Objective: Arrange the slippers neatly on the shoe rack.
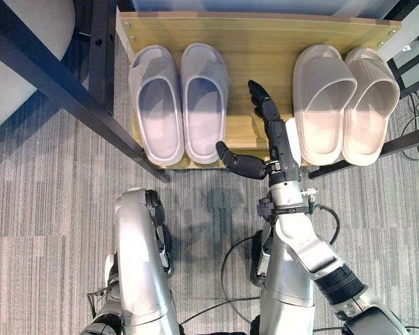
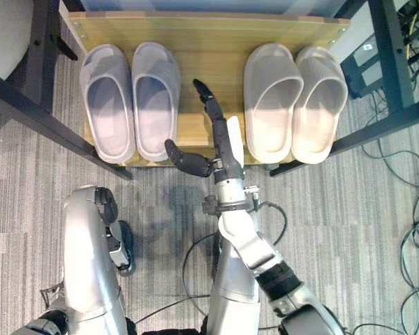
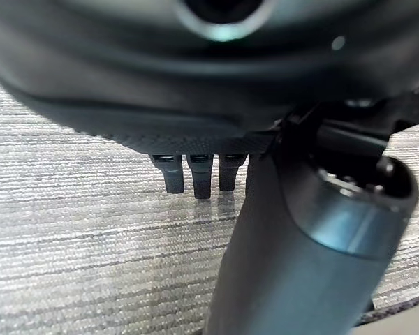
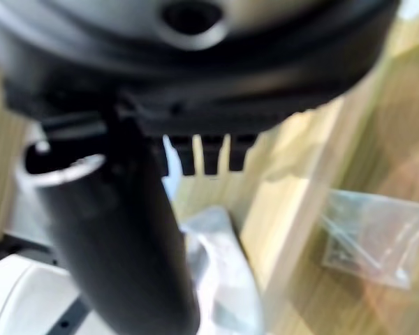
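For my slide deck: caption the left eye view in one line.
Open right hand hovers over the wooden shoe rack between the lavender slippers and the beige slippers.

A low wooden shoe rack (image 1: 258,42) stands on grey striped carpet (image 1: 49,209). Two pairs of slippers lie on its board, toes toward the back edge: a pale lilac pair (image 1: 178,101) at the left, side by side and touching, and a cream pair (image 1: 343,101) at the right, slightly overlapping.
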Robot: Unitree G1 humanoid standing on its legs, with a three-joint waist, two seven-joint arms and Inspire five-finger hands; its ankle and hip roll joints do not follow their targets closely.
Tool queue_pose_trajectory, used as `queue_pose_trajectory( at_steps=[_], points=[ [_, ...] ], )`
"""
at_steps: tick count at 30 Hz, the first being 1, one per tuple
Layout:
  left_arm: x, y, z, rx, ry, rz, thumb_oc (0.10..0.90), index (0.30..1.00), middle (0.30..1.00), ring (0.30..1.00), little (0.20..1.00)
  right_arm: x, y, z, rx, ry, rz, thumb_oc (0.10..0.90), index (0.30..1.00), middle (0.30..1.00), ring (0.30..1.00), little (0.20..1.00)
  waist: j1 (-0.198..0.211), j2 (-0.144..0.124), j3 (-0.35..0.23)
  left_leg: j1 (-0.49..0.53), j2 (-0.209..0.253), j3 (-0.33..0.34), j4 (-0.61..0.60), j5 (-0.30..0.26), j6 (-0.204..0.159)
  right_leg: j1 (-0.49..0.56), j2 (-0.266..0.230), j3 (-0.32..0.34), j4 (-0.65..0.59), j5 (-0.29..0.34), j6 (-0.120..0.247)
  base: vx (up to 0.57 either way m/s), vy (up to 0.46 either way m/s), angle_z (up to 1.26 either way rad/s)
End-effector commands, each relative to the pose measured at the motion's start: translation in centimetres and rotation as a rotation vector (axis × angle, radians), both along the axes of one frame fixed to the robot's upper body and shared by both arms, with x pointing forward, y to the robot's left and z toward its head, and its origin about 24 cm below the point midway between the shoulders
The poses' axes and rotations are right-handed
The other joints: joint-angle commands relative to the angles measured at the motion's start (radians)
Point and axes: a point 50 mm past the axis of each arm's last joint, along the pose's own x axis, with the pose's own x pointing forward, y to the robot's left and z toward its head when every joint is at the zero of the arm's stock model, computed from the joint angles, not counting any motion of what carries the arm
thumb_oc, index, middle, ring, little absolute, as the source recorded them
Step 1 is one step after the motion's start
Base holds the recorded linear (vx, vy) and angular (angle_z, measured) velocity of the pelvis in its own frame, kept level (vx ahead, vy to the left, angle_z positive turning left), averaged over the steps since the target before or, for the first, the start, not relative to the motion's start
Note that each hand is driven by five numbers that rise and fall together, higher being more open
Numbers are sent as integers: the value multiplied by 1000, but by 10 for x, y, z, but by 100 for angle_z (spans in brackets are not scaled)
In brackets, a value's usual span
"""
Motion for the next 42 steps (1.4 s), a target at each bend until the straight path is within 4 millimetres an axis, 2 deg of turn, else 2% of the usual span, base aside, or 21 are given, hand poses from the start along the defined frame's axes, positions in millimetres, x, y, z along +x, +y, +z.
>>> queue_pose_trajectory(
  at_steps=[1, 5, 8, 11, 14, 15, 17, 20, 24, 26, 29, 30, 31, 32, 34, 35, 36, 37, 38, 39, 42],
  points=[
    [-36, 1, -18, 38, 103, -30, 800, 900, 900, 900, 900, -43, 10, 72, 113, -393, 157, 800, 900, 900, 900, 900, 37, 7, -32, 92, -61, -70, -63, -99, 70, 0, 27, 94, -60, 90, -158, -31, -12, 0],
    [-42, 6, -19, 55, 124, -39, 800, 900, 900, 900, 900, -64, 7, 87, 125, -462, 288, 800, 900, 900, 900, 900, 37, 0, -32, 92, -66, -75, -66, -89, 64, 0, 30, 95, -58, 99, -150, -25, -27, 0],
    [-37, 5, -17, 63, 106, -46, 800, 900, 900, 900, 900, -75, -3, 85, 106, -473, 294, 800, 900, 900, 900, 900, 34, -5, -32, 92, -67, -71, -79, -77, 56, 0, 32, 94, -71, 111, -143, 0, 0, 0],
    [-19, 5, -7, 62, 38, -46, 800, 900, 900, 900, 900, -88, -13, 88, 142, -475, 354, 800, 900, 900, 900, 900, 24, -18, -32, 92, -61, -66, -118, -57, 44, 0, 34, 88, -103, 117, -141, -29, -25, 1],
    [-3, 3, 3, 68, -19, -64, 800, 900, 900, 900, 900, -96, -21, 88, 120, -478, 365, 800, 900, 900, 900, 900, 18, -10, -32, 92, -60, -79, -142, -40, 33, 1, 26, 74, -122, 126, -136, 0, 0, 0],
    [11, 4, 14, 94, -78, -84, 800, 900, 900, 900, 900, -98, -29, 81, 84, -435, 365, 800, 900, 900, 900, 900, 9, -4, -32, 93, -54, -86, -174, -22, 27, 3, 10, 56, -153, 137, -132, -41, 5, 1],
    [25, 6, 25, 123, -134, -102, 800, 900, 900, 900, 900, -100, -33, 70, 31, -375, 353, 800, 900, 900, 900, 900, -3, 7, -44, 101, -30, -77, -243, 10, 26, 29, -16, 21, -234, 147, -130, -85, -7, 3],
    [33, 7, 34, 148, -180, -109, 800, 900, 900, 900, 900, -100, -38, 47, 3, -249, 340, 800, 900, 900, 900, 900, -13, 4, -111, 165, 11, -53, -381, 49, 18, 95, -43, -27, -381, 163, -125, -40, -64, -4],
    [35, 5, 40, 193, -218, -165, 800, 900, 900, 900, 900, -97, -45, 12, 152, 22, 458, 800, 900, 900, 900, 900, -20, 11, -180, 338, 67, -14, -647, 138, 13, 258, -84, -122, -654, 233, -106, -1, -19, -4],
    [39, 3, 47, 211, -261, -191, 800, 900, 900, 900, 900, -97, -44, 3, 159, 88, 482, 800, 900, 900, 900, 900, -18, 10, -204, 440, 86, 2, -799, 190, -1, 373, -95, -166, -823, 276, -90, -3, -38, 2],
    [37, -10, 51, 232, -296, -320, 800, 900, 900, 900, 900, -90, -45, -31, 249, 296, 524, 800, 900, 900, 900, 900, -9, 8, -224, 617, 101, 42, -1029, 272, -22, 553, -103, -221, -1072, 359, -54, 13, -5, 5],
    [32, -25, 47, 193, -298, -391, 800, 900, 900, 900, 900, -85, -45, -48, 233, 373, 490, 800, 900, 900, 900, 900, -1, 1, -242, 723, 91, 70, -1155, 306, -31, 662, -99, -257, -1213, 402, -31, 36, -24, 7],
    [32, -25, 47, 193, -298, -391, 800, 900, 900, 900, 900, -85, -45, -48, 233, 374, 490, 800, 900, 900, 900, 900, -1, -1, -235, 737, 91, 72, -1164, 310, -31, 675, -99, -258, -1222, 406, -31, 96, -5, 6],
    [29, -28, 46, 184, -295, -415, 800, 900, 900, 900, 900, -84, -47, -59, 200, 415, 443, 800, 900, 900, 900, 900, -1, -1, -250, 804, 85, 86, -1241, 329, -34, 730, -95, -275, -1290, 437, -12, 101, 11, 1],
    [18, -35, 40, 145, -274, -467, 800, 900, 900, 900, 900, -81, -57, -94, 128, 536, 301, 800, 900, 900, 900, 900, 5, -5, -268, 965, 80, 115, -1411, 382, -39, 883, -89, -317, -1452, 501, 14, 150, 19, 0],
    [14, -37, 35, 140, -248, -485, 800, 900, 900, 900, 900, -81, -63, -109, 129, 585, 240, 800, 900, 900, 900, 900, 4, -2, -288, 1024, 70, 133, -1503, 431, -39, 938, -90, -335, -1536, 557, 18, 230, 36, 3],
    [5, -46, 26, 121, -194, -561, 800, 900, 900, 900, 900, -82, -78, -149, 128, 735, 91, 800, 900, 900, 900, 900, 3, 2, -314, 1149, 64, 174, -1637, 475, -48, 1065, -85, -363, -1675, 606, 35, 156, 30, -1],
    [5, -46, 26, 121, -194, -561, 800, 900, 900, 900, 900, -82, -78, -149, 128, 735, 91, 800, 900, 900, 900, 900, 4, 2, -310, 1157, 64, 176, -1641, 477, -48, 1072, -85, -363, -1679, 608, 35, 252, 30, -8],
    [0, -55, 21, 100, -171, -616, 800, 900, 900, 900, 900, -87, -86, -173, 141, 826, -1, 800, 900, 900, 900, 900, 1, 7, -334, 1216, 63, 199, -1710, 509, -56, 1126, -76, -376, -1745, 640, 47, 96, 11, -11],
    [0, -55, 21, 100, -171, -616, 800, 900, 900, 900, 900, -87, -86, -173, 142, 825, -1, 800, 900, 900, 900, 900, 2, 6, -330, 1224, 63, 201, -1715, 511, -56, 1133, -76, -375, -1749, 642, 47, 168, 18, -25],
    [-9, -71, 3, 28, -60, -669, 800, 900, 900, 900, 900, -117, -96, -232, 258, 1090, -156, 800, 900, 900, 900, 900, -10, 22, -407, 1432, 37, 263, -1965, 560, -71, 1316, -47, -403, -1994, 716, 68, 262, -19, -31]
  ],
)
